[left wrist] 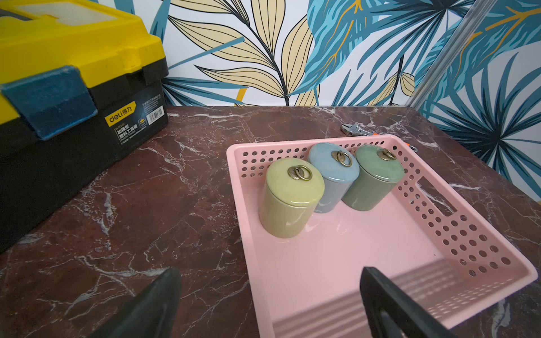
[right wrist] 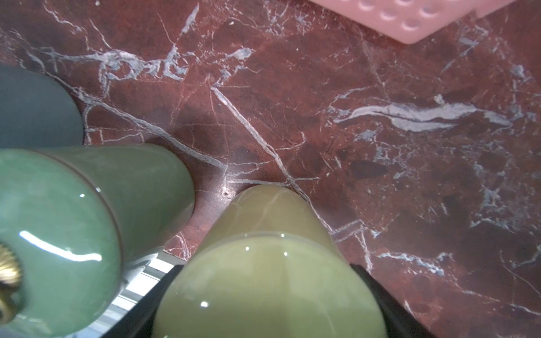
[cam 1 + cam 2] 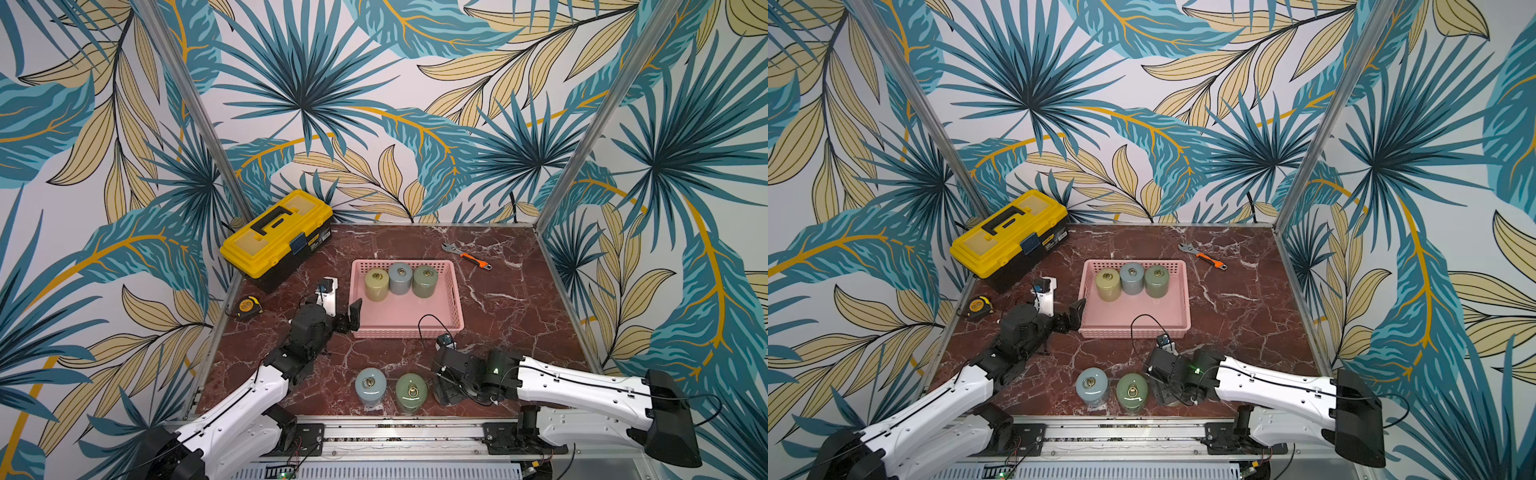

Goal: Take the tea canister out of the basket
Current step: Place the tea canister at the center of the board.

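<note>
Canisters [image 1: 292,199] in the basket [image 1: 336,263] look glazed ceramic: likely heavy, slick, fragile; clasp the body. Left end effector [image 1: 269,275] spread; right end effector [image 2: 263,281] pinches an olive canister [image 2: 272,210].

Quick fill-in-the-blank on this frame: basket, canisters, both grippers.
1. The pink basket holds ___ canisters, in one row.
2. The middle canister of that row is ___ in colour.
3. The left gripper has its jaws ___ (open/shut).
4. The yellow-green canister at the right gripper is ___ the basket (inside/outside).
Missing words: three; blue; open; outside.
</note>
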Robot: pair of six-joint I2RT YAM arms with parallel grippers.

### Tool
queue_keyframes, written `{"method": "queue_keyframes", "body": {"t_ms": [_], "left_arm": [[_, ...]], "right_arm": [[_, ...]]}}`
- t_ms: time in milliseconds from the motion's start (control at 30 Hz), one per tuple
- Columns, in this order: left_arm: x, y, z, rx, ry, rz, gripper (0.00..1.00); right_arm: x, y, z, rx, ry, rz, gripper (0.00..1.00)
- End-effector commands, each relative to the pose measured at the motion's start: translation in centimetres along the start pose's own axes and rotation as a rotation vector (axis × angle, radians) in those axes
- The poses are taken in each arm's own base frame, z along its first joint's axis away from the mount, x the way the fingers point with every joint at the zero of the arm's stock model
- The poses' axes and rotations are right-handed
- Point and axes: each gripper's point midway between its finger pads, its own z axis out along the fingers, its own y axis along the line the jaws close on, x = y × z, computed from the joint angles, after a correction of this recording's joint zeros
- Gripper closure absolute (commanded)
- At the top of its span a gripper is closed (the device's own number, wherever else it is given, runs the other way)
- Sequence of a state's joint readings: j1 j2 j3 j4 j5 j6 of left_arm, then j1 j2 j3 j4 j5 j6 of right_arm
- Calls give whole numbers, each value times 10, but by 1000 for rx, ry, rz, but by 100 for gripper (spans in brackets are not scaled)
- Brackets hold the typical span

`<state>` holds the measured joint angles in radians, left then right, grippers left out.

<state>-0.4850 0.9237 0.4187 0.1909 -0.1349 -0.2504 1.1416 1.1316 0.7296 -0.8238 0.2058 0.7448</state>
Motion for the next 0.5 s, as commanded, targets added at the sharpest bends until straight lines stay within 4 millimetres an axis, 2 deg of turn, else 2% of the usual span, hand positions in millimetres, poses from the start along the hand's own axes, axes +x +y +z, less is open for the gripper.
{"method": "queue_keyframes", "body": {"t_ms": [0, 300, 467], "left_arm": [[9, 5, 0, -12, 8, 7, 0], [9, 5, 0, -12, 7, 6, 0], [9, 5, 0, -10, 7, 6, 0]], "right_arm": [[-3, 7, 2, -31, -26, 30, 45], [5, 7, 6, -28, -16, 36, 45], [8, 6, 8, -22, -8, 40, 39]]}}
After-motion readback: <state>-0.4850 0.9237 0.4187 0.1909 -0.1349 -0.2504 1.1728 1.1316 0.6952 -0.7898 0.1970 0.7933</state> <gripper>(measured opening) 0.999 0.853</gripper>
